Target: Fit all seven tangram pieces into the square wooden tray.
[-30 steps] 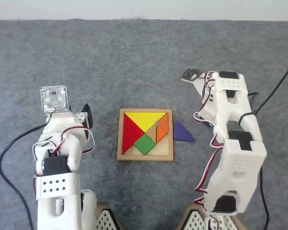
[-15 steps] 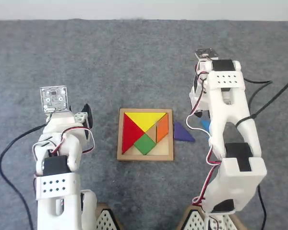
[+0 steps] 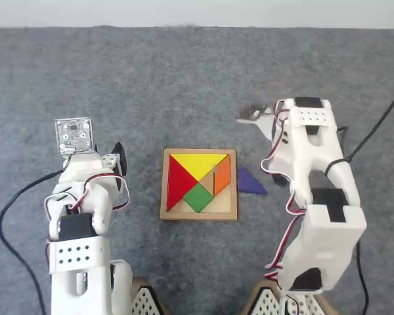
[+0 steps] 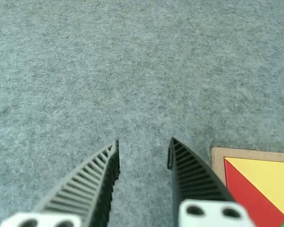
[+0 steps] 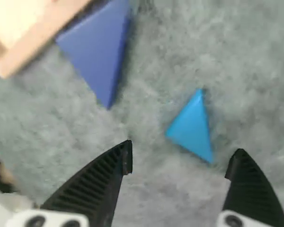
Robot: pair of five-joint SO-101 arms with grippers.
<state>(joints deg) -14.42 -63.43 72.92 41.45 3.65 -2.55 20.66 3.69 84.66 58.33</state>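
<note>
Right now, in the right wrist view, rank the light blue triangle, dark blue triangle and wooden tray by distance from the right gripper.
1. light blue triangle: right at the open right gripper.
2. dark blue triangle: farther out.
3. wooden tray: farthest, just past the dark blue triangle.

I see my left arm (image 3: 85,190) folded back above the table, its left fingers (image 4: 97,177) parted slightly. My right arm (image 3: 308,141) is extended forward, wrist tipped down, right fingers (image 5: 102,179) spread wide.
</note>
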